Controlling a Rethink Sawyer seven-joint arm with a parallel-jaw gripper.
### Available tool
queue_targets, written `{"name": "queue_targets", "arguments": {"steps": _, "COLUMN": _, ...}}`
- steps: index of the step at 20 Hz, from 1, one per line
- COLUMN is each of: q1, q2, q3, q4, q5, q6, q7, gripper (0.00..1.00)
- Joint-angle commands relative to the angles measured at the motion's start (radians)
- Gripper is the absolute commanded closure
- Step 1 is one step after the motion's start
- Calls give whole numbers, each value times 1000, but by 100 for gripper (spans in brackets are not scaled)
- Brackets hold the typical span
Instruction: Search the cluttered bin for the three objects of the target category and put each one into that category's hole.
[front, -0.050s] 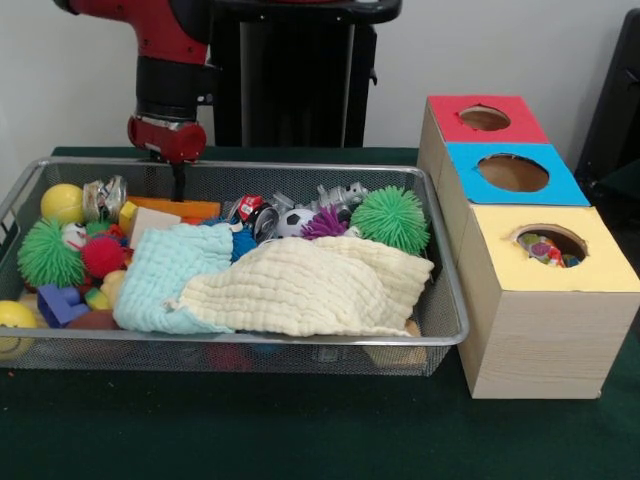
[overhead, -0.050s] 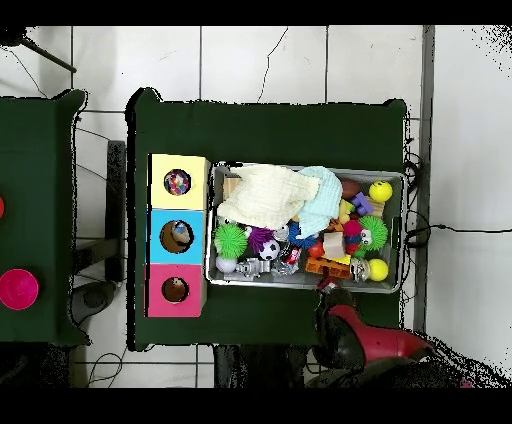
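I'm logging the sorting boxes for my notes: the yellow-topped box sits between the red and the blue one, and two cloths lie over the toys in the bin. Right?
Not quite. In the front view the blue-topped box is the middle one, between the red-topped box and the yellow-topped box, which is at the end. The overhead view agrees. The two cloths, pale blue and cream, do lie over the toys in the bin.
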Motion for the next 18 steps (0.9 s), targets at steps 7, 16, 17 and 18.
{"name": "queue_targets", "arguments": {"steps": 7, "q1": 102, "q2": 474, "q3": 99, "q4": -384, "q5": 180, "q6": 112, "q7": 63, "gripper": 0}}
{"name": "queue_targets", "arguments": {"steps": 16, "q1": 150, "q2": 241, "q3": 125, "q4": -287, "q5": 10, "q6": 352, "q7": -96, "gripper": 0}}
{"name": "queue_targets", "arguments": {"steps": 17, "q1": 131, "q2": 226, "q3": 147, "q4": -275, "q5": 6, "q6": 383, "q7": -97, "gripper": 0}}
{"name": "queue_targets", "arguments": {"steps": 18, "q1": 124, "q2": 218, "q3": 155, "q4": -270, "q5": 2, "q6": 390, "q7": -92, "gripper": 0}}
